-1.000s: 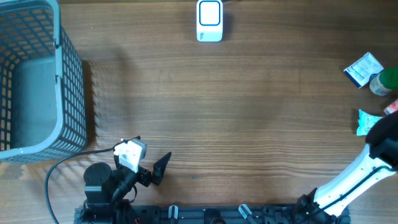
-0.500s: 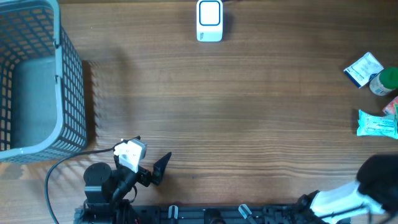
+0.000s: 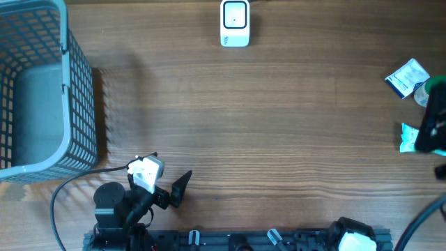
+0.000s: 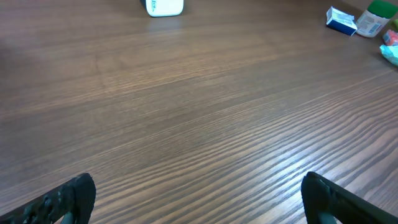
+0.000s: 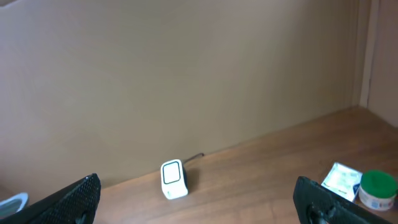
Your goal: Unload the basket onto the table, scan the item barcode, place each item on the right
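Teal packet (image 3: pixel 410 137) at table's right edge, partly hidden under right arm, beside blue-white packet (image 3: pixel 407 75). Right gripper (image 5: pixel 198 200) nearest, fingers spread wide, empty. Left gripper (image 4: pixel 199 202) likewise spread, well apart. Scanner (image 3: pixel 235 24) far-centre.

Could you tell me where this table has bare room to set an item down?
The broad wood between the basket and the right-edge items is free, from the scanner down to the left gripper. The right edge is crowded: blue-white packet, green-capped bottle, teal packet, with the right gripper over them.
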Tool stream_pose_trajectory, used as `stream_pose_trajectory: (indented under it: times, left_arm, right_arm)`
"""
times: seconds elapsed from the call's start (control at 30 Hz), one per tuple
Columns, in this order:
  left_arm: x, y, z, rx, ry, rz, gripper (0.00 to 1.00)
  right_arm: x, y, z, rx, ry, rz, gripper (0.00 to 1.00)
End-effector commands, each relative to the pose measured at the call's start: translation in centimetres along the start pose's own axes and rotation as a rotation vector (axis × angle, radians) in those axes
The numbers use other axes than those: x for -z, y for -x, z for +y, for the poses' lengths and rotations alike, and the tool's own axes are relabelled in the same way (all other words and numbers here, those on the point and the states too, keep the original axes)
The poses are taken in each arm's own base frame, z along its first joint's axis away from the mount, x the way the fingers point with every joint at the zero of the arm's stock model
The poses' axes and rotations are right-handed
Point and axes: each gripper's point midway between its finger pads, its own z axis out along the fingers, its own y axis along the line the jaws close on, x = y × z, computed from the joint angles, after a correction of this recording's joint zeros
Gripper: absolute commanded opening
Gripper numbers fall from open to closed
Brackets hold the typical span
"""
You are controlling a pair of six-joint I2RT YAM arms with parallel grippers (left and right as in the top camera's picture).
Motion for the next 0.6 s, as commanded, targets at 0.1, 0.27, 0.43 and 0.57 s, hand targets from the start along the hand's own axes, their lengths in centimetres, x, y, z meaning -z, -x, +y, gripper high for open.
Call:
stream_pose_trajectory:
  times: [0.1, 0.27, 0.43, 0.57]
  left_arm:
    - [0.0, 0.0, -0.1, -0.002, -0.004, -0.005, 1.00]
    - [0.0, 0.0, -0.1, -0.002, -0.004, -0.005, 1.00]
    - [0.0, 0.0, -0.1, -0.001, -0.004, -0.005, 1.00]
    - [0.0, 0.0, -0.1, -0.001, -0.004, -0.004, 1.00]
  right_arm:
    - [3.8, -0.5, 2.0, 0.172, 0.143, -0.235, 1.00]
    - [4.0, -6.1, 0.9, 0.225, 0.262, -0.464, 1.00]
    - [-1.3, -14.1, -1.7, 0.201, 0.355, -0.550, 1.00]
    - [-8.2, -21.1, -7.0, 0.020, 0.209, -0.418, 1.00]
